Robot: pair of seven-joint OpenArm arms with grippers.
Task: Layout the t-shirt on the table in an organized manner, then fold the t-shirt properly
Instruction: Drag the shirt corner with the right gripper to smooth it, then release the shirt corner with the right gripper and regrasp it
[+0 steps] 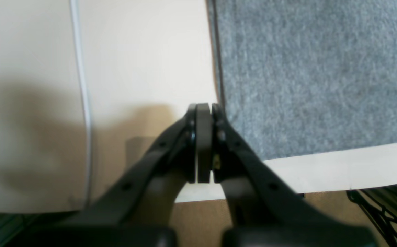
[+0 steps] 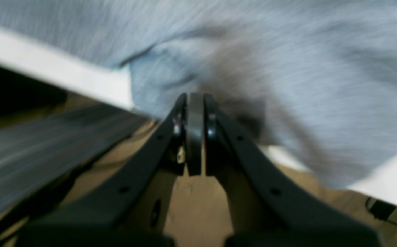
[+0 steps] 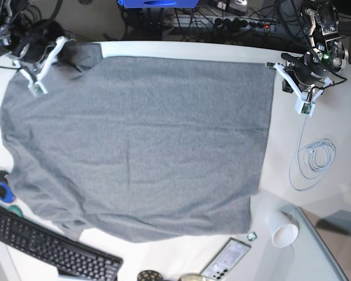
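The grey t-shirt [image 3: 140, 140] lies spread flat over most of the white table [image 3: 333, 134], with some wrinkles at its near left sleeve. My left gripper [image 3: 305, 109] hovers just off the shirt's right edge, at the far right. In the left wrist view this left gripper [image 1: 203, 107] is shut with nothing between its pads, and the t-shirt [image 1: 315, 75] lies just beside it on the table [image 1: 143, 51]. My right gripper [image 3: 37, 89] is over the shirt's far left corner. The blurred right wrist view shows the right gripper [image 2: 195, 96] shut on a pinch of the t-shirt [image 2: 287, 61].
A coiled white cable [image 3: 313, 158] lies right of the shirt and also shows as the cable [image 1: 81, 85]. Along the near edge are a paper cup [image 3: 282, 229], a phone [image 3: 225, 259], a black keyboard [image 3: 47, 249] and a blue object [image 3: 1, 188]. A grey glass panel [image 3: 324, 254] fills the near right corner.
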